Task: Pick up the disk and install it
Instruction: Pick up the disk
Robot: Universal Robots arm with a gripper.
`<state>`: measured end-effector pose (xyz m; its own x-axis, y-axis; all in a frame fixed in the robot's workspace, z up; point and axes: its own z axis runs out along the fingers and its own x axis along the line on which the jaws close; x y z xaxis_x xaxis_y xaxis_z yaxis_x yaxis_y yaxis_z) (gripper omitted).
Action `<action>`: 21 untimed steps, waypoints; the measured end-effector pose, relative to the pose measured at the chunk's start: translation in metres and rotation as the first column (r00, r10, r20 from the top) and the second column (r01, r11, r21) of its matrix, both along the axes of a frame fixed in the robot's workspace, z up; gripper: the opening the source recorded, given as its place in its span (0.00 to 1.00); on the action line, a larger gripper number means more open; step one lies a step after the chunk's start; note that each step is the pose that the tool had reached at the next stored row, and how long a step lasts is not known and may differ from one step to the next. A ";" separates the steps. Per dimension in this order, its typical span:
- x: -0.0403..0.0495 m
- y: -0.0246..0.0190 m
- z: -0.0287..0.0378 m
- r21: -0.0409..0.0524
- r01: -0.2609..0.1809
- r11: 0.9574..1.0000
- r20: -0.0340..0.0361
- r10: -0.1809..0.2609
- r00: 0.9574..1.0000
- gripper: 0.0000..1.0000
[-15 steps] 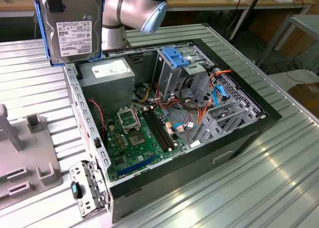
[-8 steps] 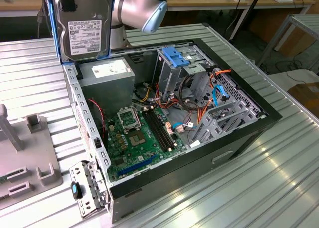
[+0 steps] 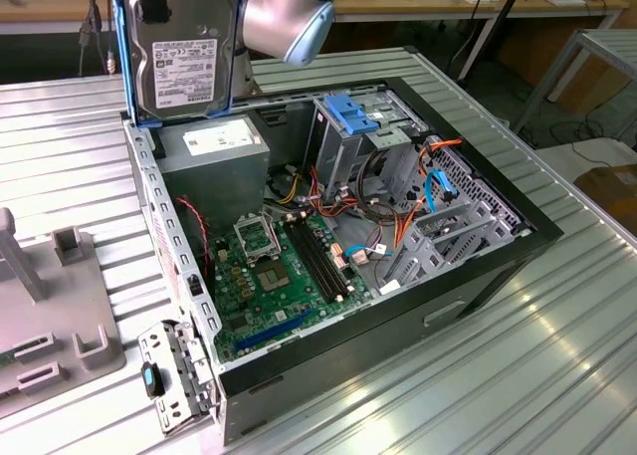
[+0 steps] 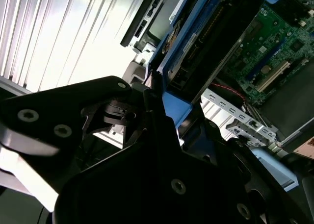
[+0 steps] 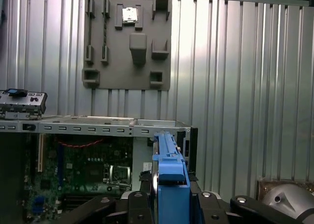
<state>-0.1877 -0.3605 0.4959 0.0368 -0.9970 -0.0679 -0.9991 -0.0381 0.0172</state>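
Clearly, the gripper (image 5: 170, 192) is clamped on the disk (image 3: 184, 52), one finger on each flat face, so the blue rail shows edge-on between them in the first wrist view. In the exterior view the disk hangs upright over the far corner of the open computer case (image 3: 498, 266), on the exterior view's left. It is above the power supply (image 3: 214, 151), left of the drive cage (image 3: 348, 126).

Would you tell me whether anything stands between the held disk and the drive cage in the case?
Nothing visible does. The pincer holds the disk upright above a corner of the open case, with open air across to the cage.
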 end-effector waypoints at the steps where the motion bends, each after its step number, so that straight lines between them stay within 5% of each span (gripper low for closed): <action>1: 0.0021 0.0001 -0.0001 0.000 -0.002 1.000 0.000 0.002 1.000 0.37; 4: 0.0178 0.0000 0.0000 0.000 -0.003 1.000 0.000 0.003 1.000 0.37; 6: 0.0438 0.0000 0.0000 0.000 -0.003 1.000 0.000 0.003 1.000 0.37; 7: 0.0491 0.0000 0.0000 0.000 -0.003 1.000 0.000 0.003 1.000 0.37; 15: 0.0505 -0.0182 -0.0007 0.000 -0.003 1.000 0.000 0.003 1.000 0.37; 21: 0.0599 -0.0393 -0.0015 0.000 -0.003 1.000 0.000 0.003 1.000 0.37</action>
<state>-0.1278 -0.3998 0.4944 0.0402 -0.9969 -0.0678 -0.9990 -0.0414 0.0171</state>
